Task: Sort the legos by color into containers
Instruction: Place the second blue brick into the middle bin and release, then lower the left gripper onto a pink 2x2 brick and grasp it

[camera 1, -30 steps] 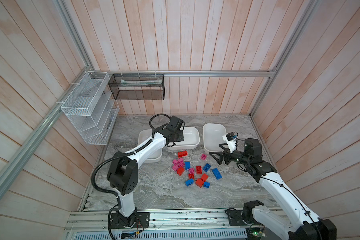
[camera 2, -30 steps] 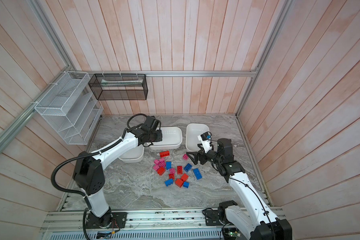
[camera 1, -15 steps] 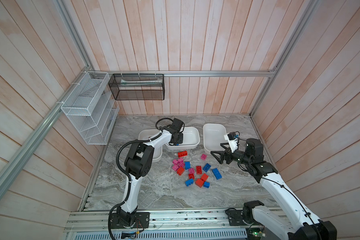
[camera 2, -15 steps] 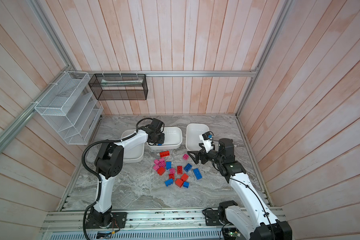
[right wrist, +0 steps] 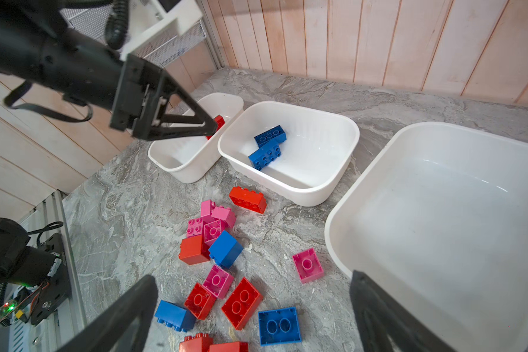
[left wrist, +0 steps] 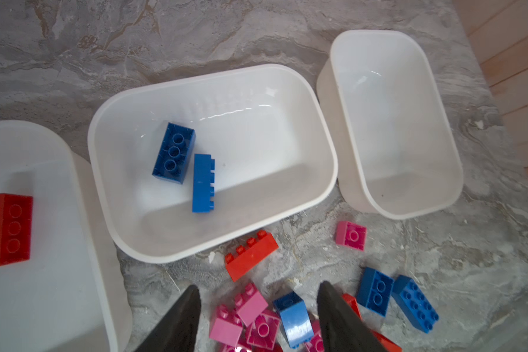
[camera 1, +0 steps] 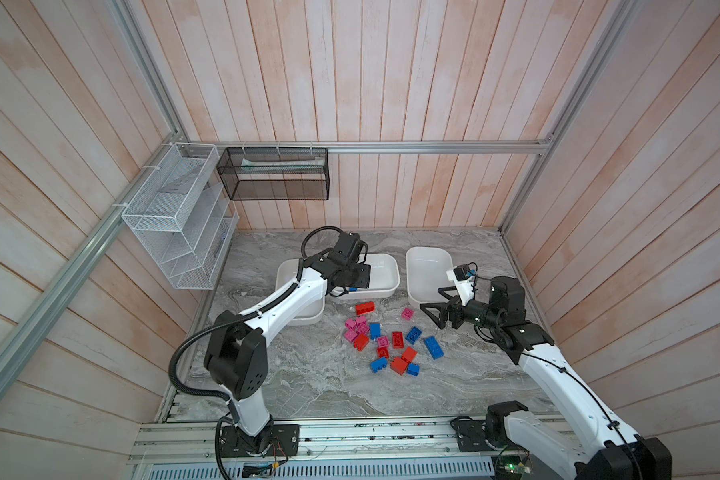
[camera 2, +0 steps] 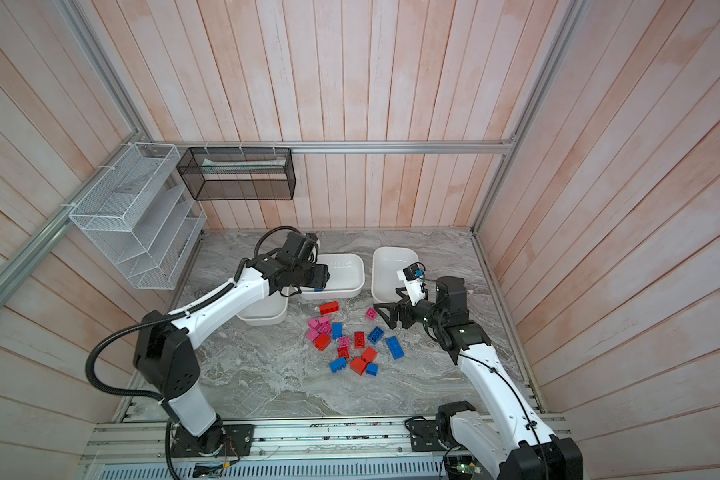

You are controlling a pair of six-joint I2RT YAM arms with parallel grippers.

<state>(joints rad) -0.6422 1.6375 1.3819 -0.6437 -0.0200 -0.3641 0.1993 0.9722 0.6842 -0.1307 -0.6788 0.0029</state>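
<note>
L gripper [left wrist: 259, 286]: jaws apart, nothing btwn them, so released. In both top views it hangs over the lower-left part of the mid tub [camera 1: 381, 270], centre frame, just above the loose legos [camera 1: 398, 340].

R gripper [right wrist: 253, 276]: jaws spread wide, nothing in them. In a top view it sits right of centre [camera 1: 432, 301], at the lower edge of the right tub [camera 1: 429, 259], tips pointing left twd the legos.

Tubs: 3 white, in a row across centre frame.
- left tub [camera 1: 306, 318]: partly under the L arm, just beside the mid tub. Holds 1 red brick [left wrist: 6, 230], on its side.
- mid tub: blue oblong [left wrist: 173, 152] underside up, plus 2nd blue oblong [left wrist: 203, 183] on its side, the two touching.

Loose legos are a red/blue/pink mix, clustered on the marble top [camera 1: 308, 374] below the tubs, centre frame. Red oblong [camera 1: 365, 308] lies apart from the cluster, just beside the mid tub's lower wall. Pink square [camera 1: 407, 313] sits alone, btwn the cluster and the R gripper.
</note>
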